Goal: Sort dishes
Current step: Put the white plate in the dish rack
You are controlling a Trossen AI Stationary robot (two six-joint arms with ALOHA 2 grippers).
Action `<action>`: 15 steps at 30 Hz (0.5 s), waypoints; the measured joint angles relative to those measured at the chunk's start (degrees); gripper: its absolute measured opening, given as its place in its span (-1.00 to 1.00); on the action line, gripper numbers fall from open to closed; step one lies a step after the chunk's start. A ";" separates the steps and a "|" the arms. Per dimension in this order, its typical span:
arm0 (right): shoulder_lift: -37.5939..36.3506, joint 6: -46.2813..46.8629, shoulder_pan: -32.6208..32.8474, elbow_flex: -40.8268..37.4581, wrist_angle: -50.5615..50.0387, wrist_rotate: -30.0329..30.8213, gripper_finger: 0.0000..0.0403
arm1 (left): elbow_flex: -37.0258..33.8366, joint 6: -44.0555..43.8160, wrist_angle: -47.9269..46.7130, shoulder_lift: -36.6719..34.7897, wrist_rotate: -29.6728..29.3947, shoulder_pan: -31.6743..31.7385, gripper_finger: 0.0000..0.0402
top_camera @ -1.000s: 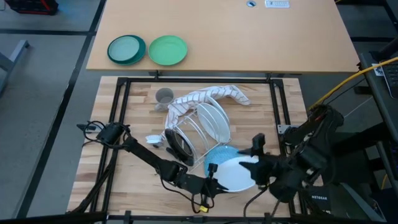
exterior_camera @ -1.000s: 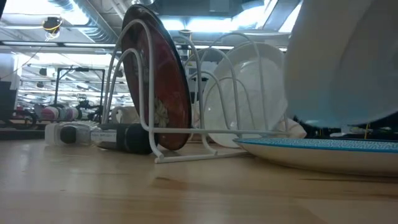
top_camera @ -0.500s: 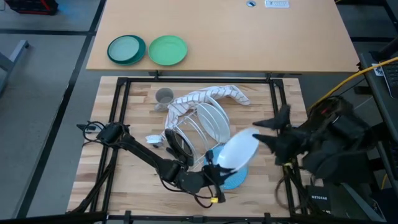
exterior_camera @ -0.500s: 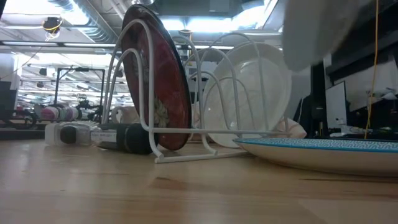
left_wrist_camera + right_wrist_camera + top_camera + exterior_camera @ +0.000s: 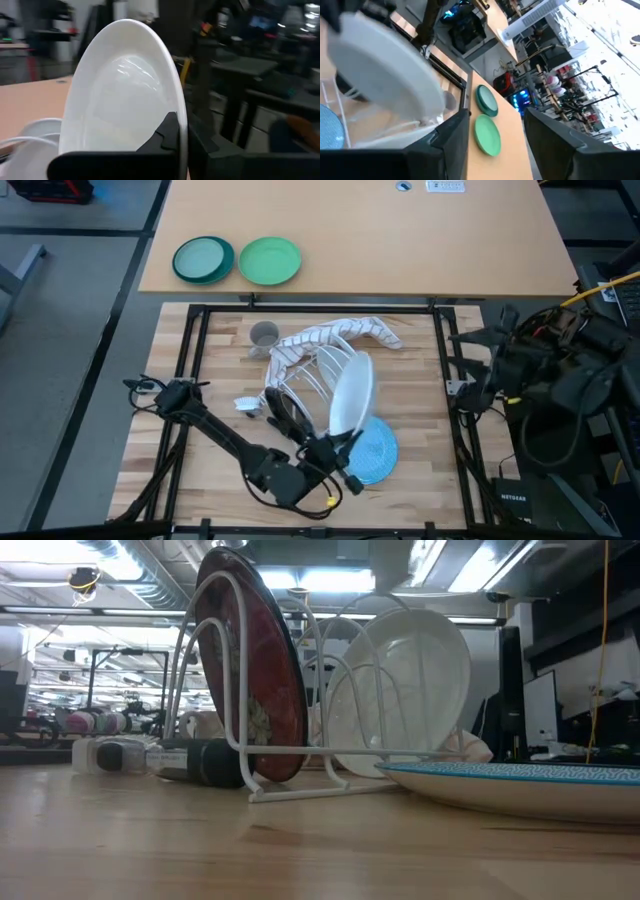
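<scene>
My left gripper point(image 5: 340, 448) is shut on a white plate point(image 5: 352, 392), which stands on edge in the air beside the white wire rack point(image 5: 312, 380). In the rack a red-flowered plate point(image 5: 255, 670) and a second white plate point(image 5: 410, 680) stand upright in slots. A light blue plate point(image 5: 374, 452) lies flat on the table just under the held plate. A small grey cup point(image 5: 264, 335) stands at the far left of the rack. My right gripper point(image 5: 470, 370) hangs open near the table's right edge, holding nothing. My left gripper pinches the white plate's rim point(image 5: 181, 131) at its near edge between the two fingers, one finger point(image 5: 167, 135) on the plate's hollow face. The fingers come level from the table's near side. The plate is lifted clear and stands upright on edge.
A striped cloth point(image 5: 335, 335) lies behind the rack. A dark bottle-like object point(image 5: 190, 760) lies left of the rack. On the farther table sit a teal plate point(image 5: 203, 259) and a bright green plate point(image 5: 270, 260). A black frame point(image 5: 190, 360) edges the wooden board.
My left gripper has risen and rolled, lifting the white plate off the light blue plate and turning it from flat to upright on edge, nearer the rack. My right gripper, still open, has drawn back up and toward the table's right edge.
</scene>
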 joint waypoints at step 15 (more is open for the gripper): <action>-19.50 20.38 -0.13 -41.22 0.06 4.80 -0.03 | 0.04 -11.00 6.78 -0.13 -11.18 4.34 -1.00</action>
